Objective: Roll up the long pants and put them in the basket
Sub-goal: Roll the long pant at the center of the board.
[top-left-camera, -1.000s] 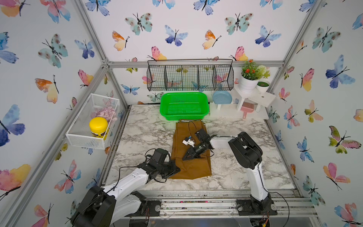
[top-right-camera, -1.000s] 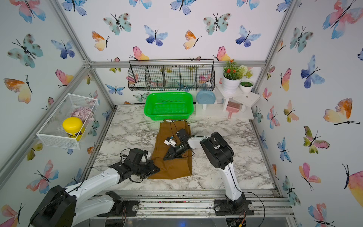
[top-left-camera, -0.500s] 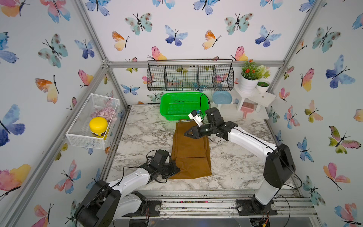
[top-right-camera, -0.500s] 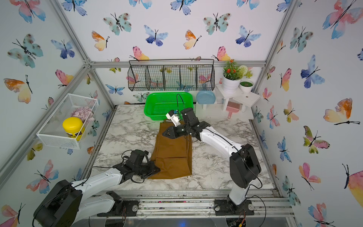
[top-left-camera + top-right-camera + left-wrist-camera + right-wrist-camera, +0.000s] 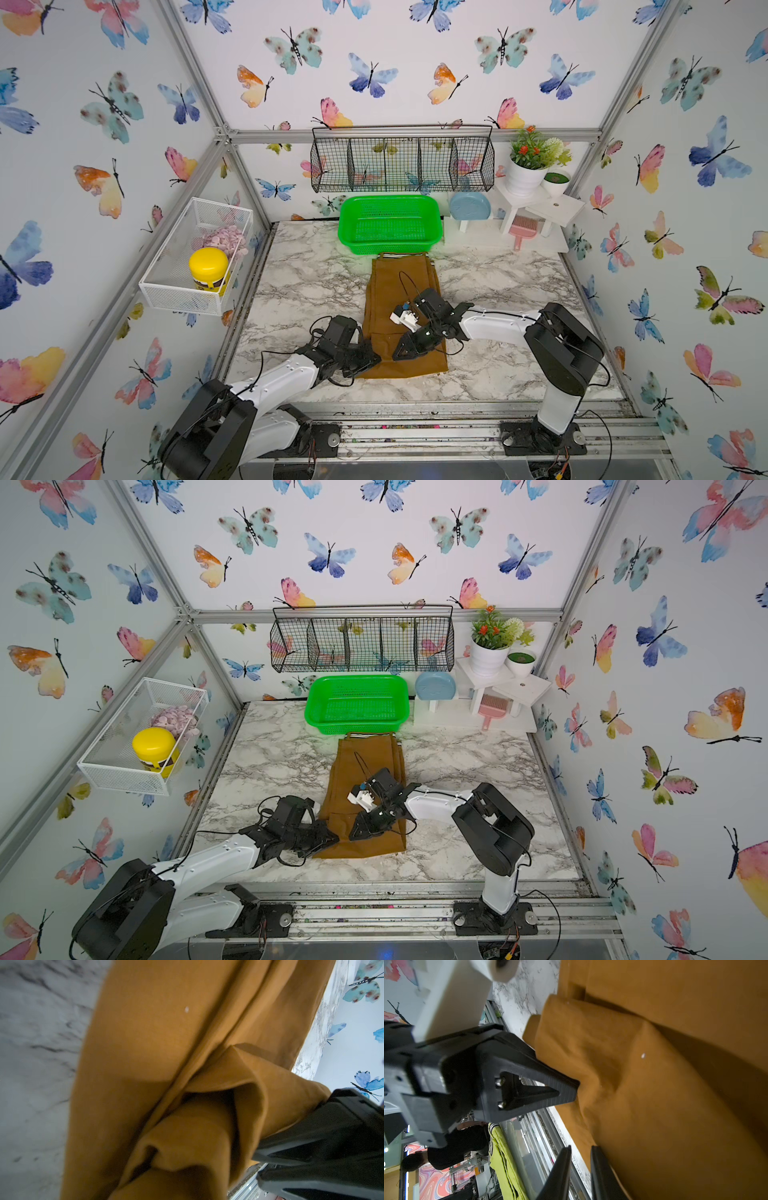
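Back from the green basket [image 5: 348, 216] at upper centre, the right arm [image 5: 498, 326] has folded at the elbow; the right pincer [image 5: 398, 356] now hangs over the near end of the long pants [image 5: 397, 286], tips narrowly apart, nothing between them. The left pincer [image 5: 375, 360] stays clamped on the pants' near left edge; they lie flat on the counter [image 5: 299, 282], centre frame.

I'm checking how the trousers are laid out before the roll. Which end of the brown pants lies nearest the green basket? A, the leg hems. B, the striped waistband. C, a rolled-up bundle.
B: the striped waistband of the long pants lies at the far end, just in front of the green basket, in both top views.
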Tool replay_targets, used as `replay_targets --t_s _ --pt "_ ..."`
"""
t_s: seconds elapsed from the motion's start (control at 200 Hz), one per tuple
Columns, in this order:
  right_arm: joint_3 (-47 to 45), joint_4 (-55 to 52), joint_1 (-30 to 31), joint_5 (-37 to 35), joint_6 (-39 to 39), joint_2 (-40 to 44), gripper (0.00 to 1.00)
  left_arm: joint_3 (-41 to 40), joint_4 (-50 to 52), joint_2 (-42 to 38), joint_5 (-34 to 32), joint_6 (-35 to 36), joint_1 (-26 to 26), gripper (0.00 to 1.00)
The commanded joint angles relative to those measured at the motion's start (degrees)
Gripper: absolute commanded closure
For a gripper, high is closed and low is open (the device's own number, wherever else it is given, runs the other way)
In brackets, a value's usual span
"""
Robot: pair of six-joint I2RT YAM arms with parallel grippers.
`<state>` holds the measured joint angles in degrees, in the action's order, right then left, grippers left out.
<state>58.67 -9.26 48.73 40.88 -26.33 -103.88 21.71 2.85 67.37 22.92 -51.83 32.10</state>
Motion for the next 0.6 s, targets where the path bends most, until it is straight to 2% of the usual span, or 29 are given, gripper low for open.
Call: replay_targets --t_s 0.0,0.21,0.36,0.455,0.596 --pt "-1.20 2.77 -1.16 -3.22 0.57 -1.88 0.79 0.42 4.13 1.35 -4.13 1.12 -0.54 1.00" --pt "-10.93 13.17 -9.34 -0.12 -3.99 -3.80 0.81 0.83 7.05 0.09 -5.30 1.77 -2.24 1.00" --pt "-15.66 13.29 -15.09 -1.21 -2.41 -2.13 0.81 -1.78 9.53 -5.04 -2.46 4.09 -10.30 1.00" --pt "-16.24 11.76 -16.11 -2.63 -0.87 -2.23 0.81 -3.20 9.83 -8.11 0.85 5.33 -15.27 1.00" --pt "-16.74 13.69 -16.12 -0.92 -2.00 -3.73 0.81 0.97 11.02 -8.93 2.65 5.79 -13.51 1.00"
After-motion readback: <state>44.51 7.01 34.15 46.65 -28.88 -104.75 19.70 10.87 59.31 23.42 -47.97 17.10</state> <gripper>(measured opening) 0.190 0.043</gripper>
